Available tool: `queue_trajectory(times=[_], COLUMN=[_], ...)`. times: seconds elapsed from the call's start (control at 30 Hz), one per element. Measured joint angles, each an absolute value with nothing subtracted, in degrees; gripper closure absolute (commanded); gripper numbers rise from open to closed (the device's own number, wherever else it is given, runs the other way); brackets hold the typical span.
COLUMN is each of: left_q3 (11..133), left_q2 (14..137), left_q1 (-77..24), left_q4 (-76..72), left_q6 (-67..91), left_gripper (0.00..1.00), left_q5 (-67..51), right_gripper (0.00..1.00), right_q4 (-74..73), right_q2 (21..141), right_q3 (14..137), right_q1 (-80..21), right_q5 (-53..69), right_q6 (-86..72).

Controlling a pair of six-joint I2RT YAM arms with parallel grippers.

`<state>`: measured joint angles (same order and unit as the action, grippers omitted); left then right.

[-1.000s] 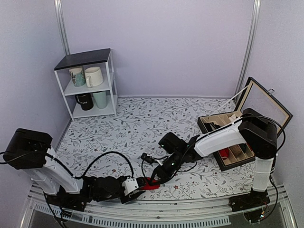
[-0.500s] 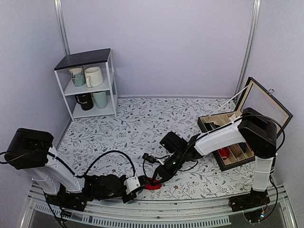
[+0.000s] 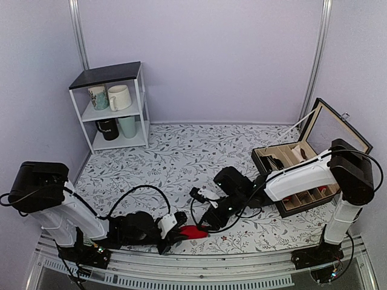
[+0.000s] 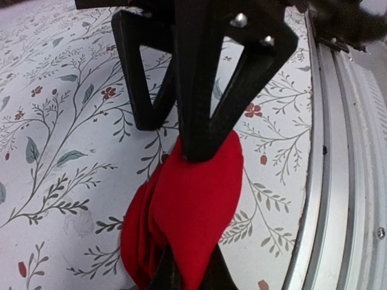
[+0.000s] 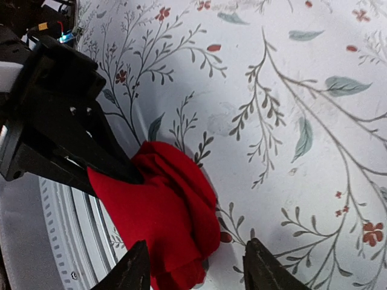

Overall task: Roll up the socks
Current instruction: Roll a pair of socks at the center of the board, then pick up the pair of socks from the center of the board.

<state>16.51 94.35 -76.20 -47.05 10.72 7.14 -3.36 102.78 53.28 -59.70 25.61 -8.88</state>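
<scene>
The red socks (image 3: 194, 231) lie bunched in a loose roll on the flowered table cover, close to the near edge. From the left, my left gripper (image 3: 176, 233) is shut on one end of the socks (image 4: 187, 205); its dark fingers (image 4: 208, 279) pinch the cloth at the bottom of the left wrist view. My right gripper (image 3: 210, 221) stands open just right of the roll. In the right wrist view, the socks (image 5: 166, 214) reach down between its spread fingertips (image 5: 138, 269), and the left gripper (image 5: 72, 136) holds their left side.
A white shelf with mugs (image 3: 115, 106) stands at the back left. An open wooden box (image 3: 302, 175) with compartments sits at the right. The metal rail of the table's near edge (image 3: 199, 266) runs right beside the socks (image 4: 338, 151).
My right gripper has opened, let go of the socks and drawn back a little. My left gripper has shut on the socks. The socks are more bunched.
</scene>
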Motion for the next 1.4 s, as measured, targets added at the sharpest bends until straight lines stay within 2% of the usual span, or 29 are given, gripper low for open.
queue_trajectory(times=[0.07, 0.17, 0.3, 0.93, 1.1, 1.23, 1.4], left_q3=[16.8, 17.15, 17.45, 17.5, 17.56, 17.65, 17.63], left_q2=[95.48, 96.82, 98.52, 100.22, 100.51, 100.68, 100.84], left_q1=[-76.09, -76.09, -76.05, -75.88, -75.83, -75.83, -75.77], left_q4=[-47.79, -49.17, -51.44, -54.11, -54.46, -54.65, -54.78], left_q6=[11.92, 13.04, 14.11, 15.09, 15.07, 15.07, 15.07], left_gripper=[1.0, 1.0, 1.0, 1.0, 1.0, 1.0, 1.0], left_q5=[6.52, 6.0, 5.17, 4.19, 3.95, 3.68, 3.44], right_gripper=[0.35, 0.28, 0.24, 0.2, 0.32, 0.48, 0.64], right_q4=[-2.7, -0.82, 1.96, 7.4, 9.28, 10.2, 10.09], right_q2=[100.62, 97.82, 96.68, 102.67, 104.38, 105.41, 105.51], right_q3=[52.4, 51.09, 49.47, 46.89, 47.7, 48.23, 47.9], right_q1=[-59.59, -59.55, -59.57, -59.81, -61.78, -63.83, -63.83], right_q5=[24.08, 23.92, 25.52, 29.74, 29.89, 29.58, 29.06], right_q6=[-7.64, -6.72, -6.39, -8.16, -8.49, -9.02, -9.89])
